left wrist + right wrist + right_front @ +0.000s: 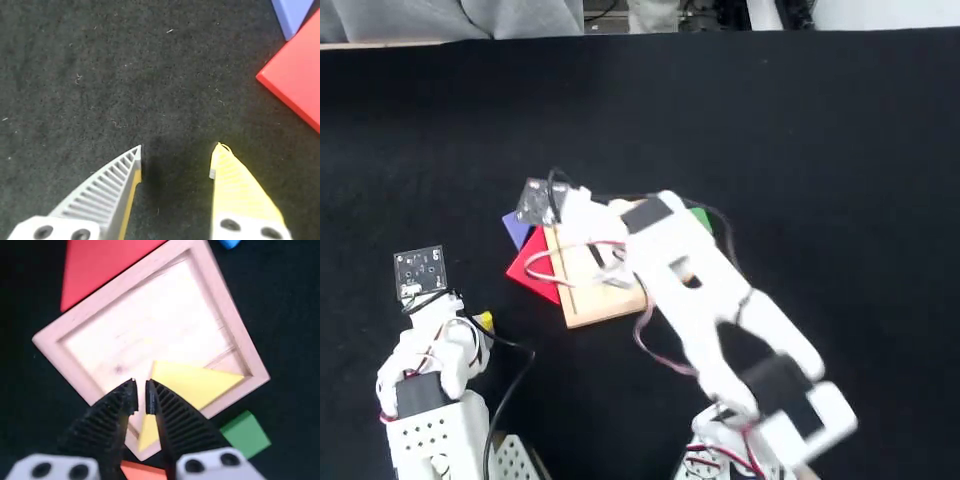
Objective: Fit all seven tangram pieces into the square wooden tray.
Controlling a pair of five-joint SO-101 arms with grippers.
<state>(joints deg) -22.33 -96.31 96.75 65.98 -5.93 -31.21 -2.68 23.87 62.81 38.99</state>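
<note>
Right pincer [140, 390] — almost closed, empty — over the tray [227, 315], yellow triangle [200, 382] just beside its tips; left pincer [178, 146] part open.

tray [120, 294]: pale wood | table [100, 75]: matt black cloth | red piece [95, 265]: smooth

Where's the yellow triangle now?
In the right wrist view, the yellow triangle lies in the wooden tray, along one edge, beside the right gripper.

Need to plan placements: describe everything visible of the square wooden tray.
The square wooden tray is pale, light-grained wood with a raised rim round a shallow flat floor. It lies flat on the black table. Its floor is mostly bare; a yellow triangle lies along one side. A red piece lies beside one outer edge.
</note>
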